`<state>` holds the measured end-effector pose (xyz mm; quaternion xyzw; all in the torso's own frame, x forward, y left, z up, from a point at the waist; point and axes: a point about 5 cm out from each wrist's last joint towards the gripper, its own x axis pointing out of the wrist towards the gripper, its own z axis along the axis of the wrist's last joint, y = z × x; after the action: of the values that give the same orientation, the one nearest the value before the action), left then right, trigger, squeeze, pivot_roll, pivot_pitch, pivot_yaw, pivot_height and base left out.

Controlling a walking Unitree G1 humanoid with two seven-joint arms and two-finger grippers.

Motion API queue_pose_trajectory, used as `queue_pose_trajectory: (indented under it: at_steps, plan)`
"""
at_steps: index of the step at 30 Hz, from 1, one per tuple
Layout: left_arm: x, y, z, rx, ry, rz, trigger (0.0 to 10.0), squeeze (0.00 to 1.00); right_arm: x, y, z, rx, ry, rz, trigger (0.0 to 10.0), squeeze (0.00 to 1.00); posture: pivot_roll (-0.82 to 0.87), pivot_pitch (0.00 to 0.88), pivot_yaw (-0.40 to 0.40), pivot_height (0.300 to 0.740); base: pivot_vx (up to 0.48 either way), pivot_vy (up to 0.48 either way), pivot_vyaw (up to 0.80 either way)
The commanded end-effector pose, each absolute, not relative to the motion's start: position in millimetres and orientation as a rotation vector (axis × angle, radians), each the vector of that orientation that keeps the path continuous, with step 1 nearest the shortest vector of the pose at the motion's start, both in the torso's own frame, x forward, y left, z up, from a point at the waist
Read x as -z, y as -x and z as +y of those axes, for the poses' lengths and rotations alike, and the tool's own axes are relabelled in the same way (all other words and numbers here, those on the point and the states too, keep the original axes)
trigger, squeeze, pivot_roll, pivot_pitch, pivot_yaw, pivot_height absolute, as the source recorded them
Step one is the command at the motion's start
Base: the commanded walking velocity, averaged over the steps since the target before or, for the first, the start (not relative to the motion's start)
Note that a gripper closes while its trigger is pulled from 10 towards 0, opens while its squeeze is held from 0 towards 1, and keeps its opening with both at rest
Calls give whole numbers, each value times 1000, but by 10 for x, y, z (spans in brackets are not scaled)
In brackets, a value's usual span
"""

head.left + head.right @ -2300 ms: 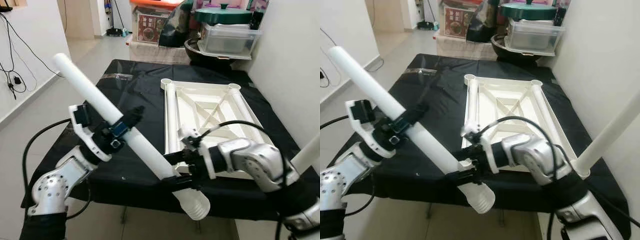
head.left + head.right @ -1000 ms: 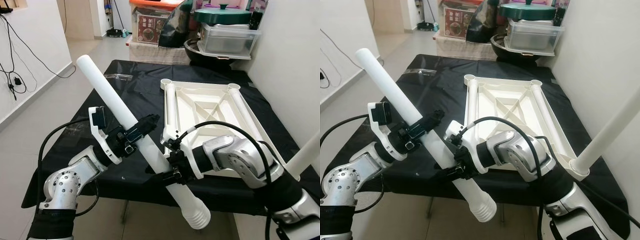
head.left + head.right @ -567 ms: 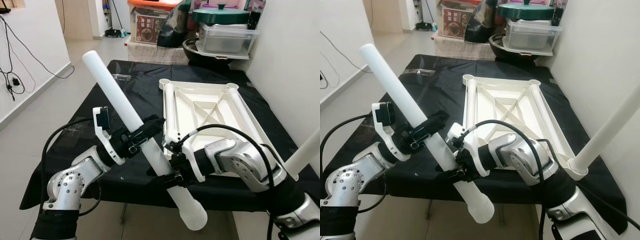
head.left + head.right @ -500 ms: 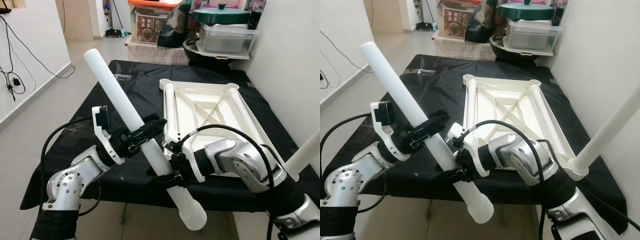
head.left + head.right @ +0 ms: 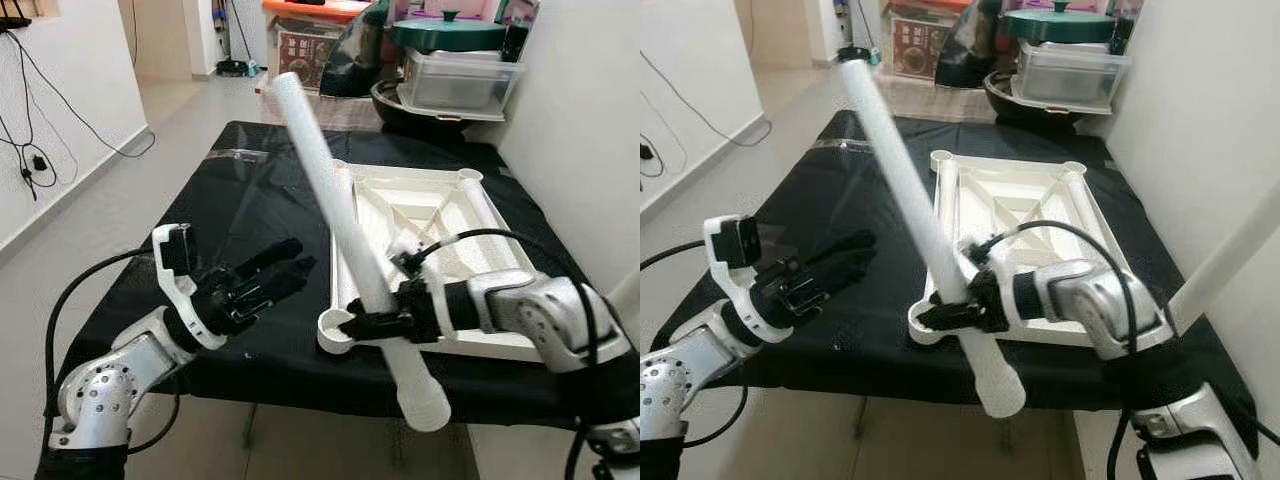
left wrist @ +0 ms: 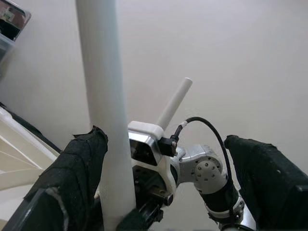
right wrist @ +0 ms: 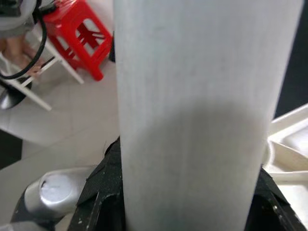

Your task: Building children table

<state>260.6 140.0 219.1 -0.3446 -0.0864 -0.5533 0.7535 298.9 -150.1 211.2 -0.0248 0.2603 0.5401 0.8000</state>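
Upper right of the frame: clear lidded tub under a green pot lid, contents hard to make out. Centre: white table leg clamped in right gripper jaws, long axis slanting from upper centre down to lower right, ribbed end off the worktop edge. Beside it, upturned white tabletop. Left gripper jaws spread wide, apart from the leg.

4 white table legs, 1 upturned white tabletop, 1 black table, 2 pincers.
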Motion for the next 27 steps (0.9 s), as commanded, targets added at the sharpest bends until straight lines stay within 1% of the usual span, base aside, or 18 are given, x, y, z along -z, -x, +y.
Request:
queue_pose_trajectory:
  at_steps: [1,4,6,7,8,9,10,11,12,13,14,17,19,20,21,22,25,27]
  plan:
    - [-2200,-2575,1417,1222,758,-194,10000,1000,-2162,-3027,-1598,-1113,38,518,0,0,10,0,-73,740,0,0,0]
    - [-2204,-2578,1442,1202,772,-208,10000,1000,-2271,-3091,-1675,-1058,6,452,0,0,4,0,-67,740,0,0,0]
    - [-2202,-2584,1496,1155,796,-228,10000,1000,-2482,-3215,-1813,-950,-57,319,0,0,5,0,-66,740,0,0,0]
    - [-2202,-2584,1496,1155,796,-228,10000,1000,-2482,-3215,-1813,-950,-57,319,0,0,5,0,-66,740,0,0,0]
    - [-2190,-2588,1523,1129,800,-233,10000,1000,-2568,-3271,-1873,-900,-90,259,0,0,9,0,-64,740,0,0,0]
    - [-2126,-2621,1549,1066,765,-207,10000,718,-2641,-3344,-1934,-827,-123,190,0,0,15,0,-62,740,0,0,0]
    - [-2126,-2621,1549,1066,765,-207,10000,718,-2641,-3344,-1934,-827,-123,190,0,0,15,0,-62,740,0,0,0]
    - [-2079,-2642,1565,1024,738,-186,10000,314,-2680,-3389,-1975,-778,-147,148,0,0,19,0,-62,740,0,0,0]
    - [-2079,-2642,1565,1024,738,-186,10000,314,-2680,-3389,-1975,-778,-147,148,0,0,19,0,-62,740,0,0,0]
    - [-1958,-2702,1595,918,675,-138,10000,0,-2695,-3455,-2010,-696,-177,98,0,0,23,0,-64,740,0,0,0]
    - [-1958,-2702,1595,918,675,-138,10000,0,-2695,-3455,-2010,-696,-177,98,0,0,23,0,-64,740,0,0,0]
    - [-1559,-2878,1725,573,491,34,10000,0,-2754,-3590,-2020,-459,-263,-48,0,0,30,0,-63,740,0,0,0]
    - [-1513,-2895,1749,525,473,49,10000,0,-2785,-3599,-2011,-431,-301,-79,0,0,30,0,-63,740,0,0,0]
    - [-1513,-2895,1749,525,473,49,10000,0,-2785,-3599,-2011,-431,-301,-79,0,0,30,0,-63,740,0,0,0]
    - [-1479,-2890,1737,503,476,58,10000,0,-2900,-3580,-1972,-455,-399,-184,0,0,36,0,-65,740,0,0,0]
    - [-1479,-2890,1737,503,476,58,10000,0,-2900,-3580,-1972,-455,-399,-184,0,0,36,0,-65,740,0,0,0]
    - [-1458,-2799,1623,608,466,72,10000,0,-3049,-3536,-1950,-563,-496,-300,0,0,40,0,-66,740,0,0,0]
    - [-1450,-2752,1579,656,440,81,10000,0,-3093,-3526,-1952,-596,-534,-326,0,0,44,0,-65,740,0,0,0]
